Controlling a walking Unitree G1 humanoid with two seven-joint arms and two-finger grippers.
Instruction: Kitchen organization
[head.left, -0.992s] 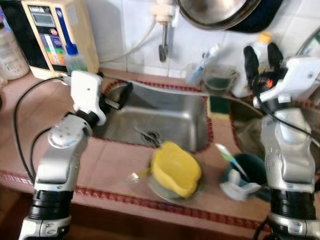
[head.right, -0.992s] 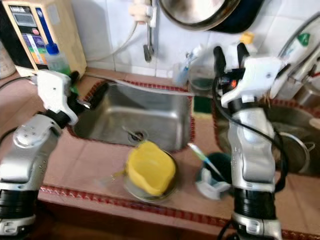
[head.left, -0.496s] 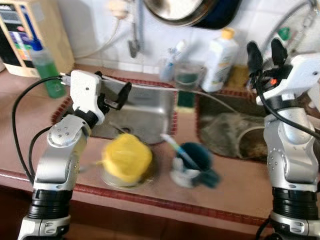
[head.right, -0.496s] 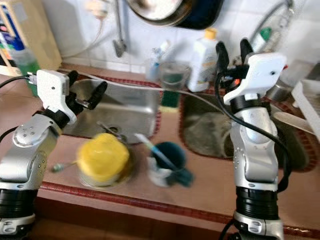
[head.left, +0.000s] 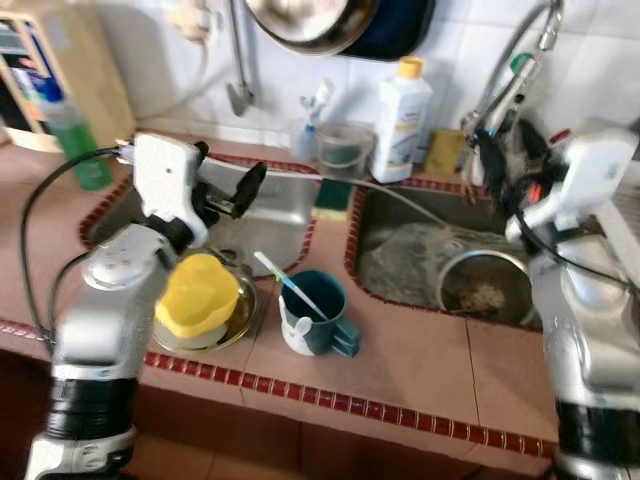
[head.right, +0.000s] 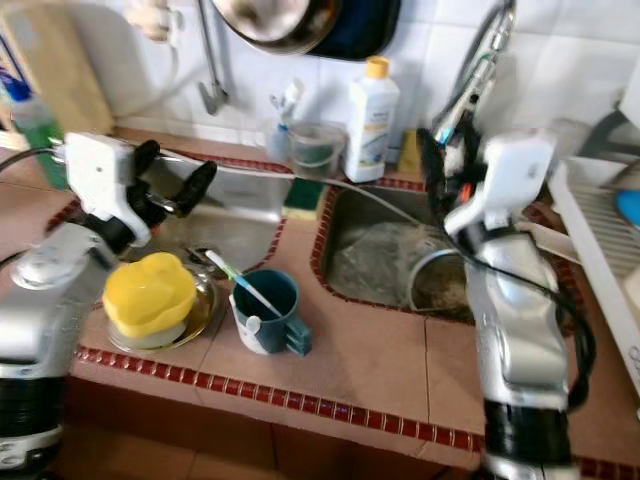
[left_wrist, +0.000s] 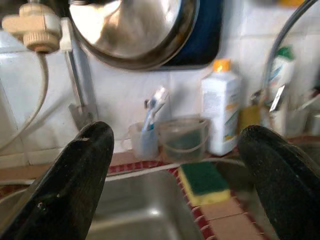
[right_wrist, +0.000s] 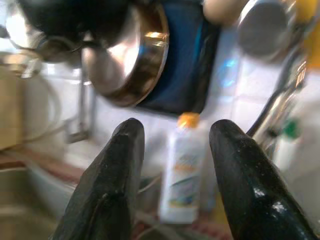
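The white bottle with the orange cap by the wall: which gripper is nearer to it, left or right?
Right. The right gripper hangs just beside the white bottle, over the second sink basin. The left gripper is farther off, above the first sink basin.

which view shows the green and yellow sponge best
The left wrist view: the sponge sits large and close on the tiled divider between the two sinks, between the open fingers of the left gripper. Both eye views show it small and farther off, between the sinks near the clear cup. The right wrist view looks at the white bottle instead.
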